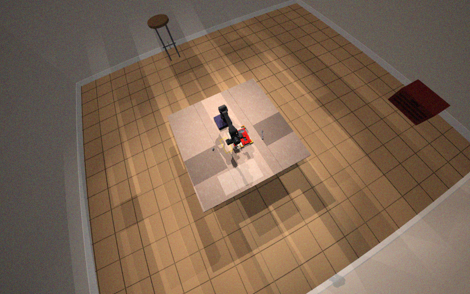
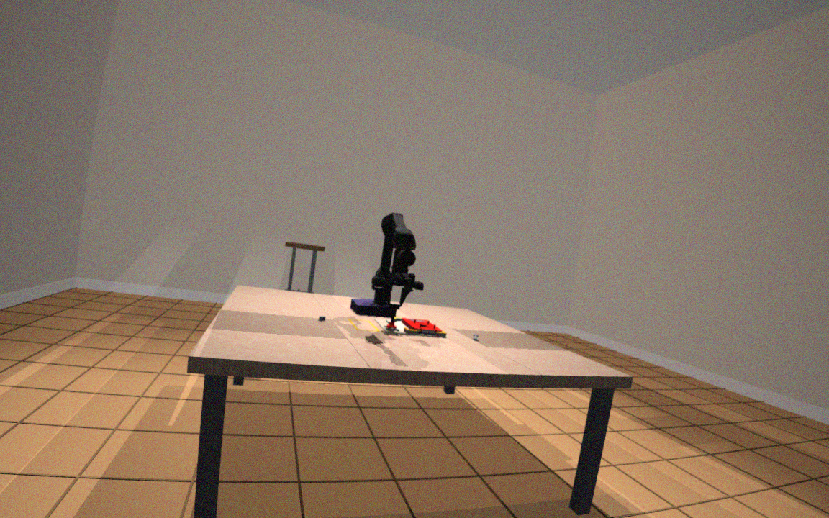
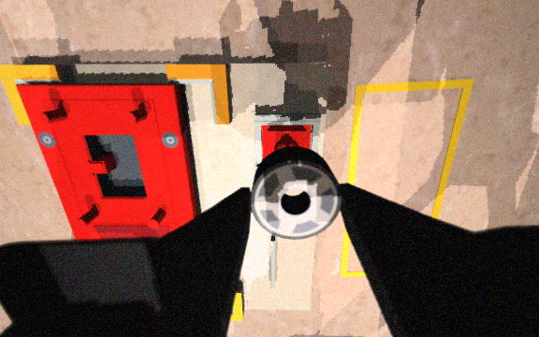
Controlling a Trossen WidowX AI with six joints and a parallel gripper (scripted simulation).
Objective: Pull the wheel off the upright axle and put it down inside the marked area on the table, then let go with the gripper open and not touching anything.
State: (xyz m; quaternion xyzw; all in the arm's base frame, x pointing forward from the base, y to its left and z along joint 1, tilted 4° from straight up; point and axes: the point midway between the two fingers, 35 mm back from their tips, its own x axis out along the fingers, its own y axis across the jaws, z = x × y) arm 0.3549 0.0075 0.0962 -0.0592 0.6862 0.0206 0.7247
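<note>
The wheel (image 3: pixel 296 197) is pinched between the jaws of the gripper (image 3: pixel 296 206) and held above its small red mount (image 3: pixel 286 136), apparently lifted clear for transfer to the yellow-outlined area (image 3: pixel 407 178) alongside.

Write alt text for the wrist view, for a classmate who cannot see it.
Seen from above, the black gripper is shut on a grey-spoked wheel with a dark rim and open centre hole. A yellow-outlined rectangle lies on the table to its right. A large red plate with a rectangular cut-out lies to its left, a small red block just beyond.
</note>
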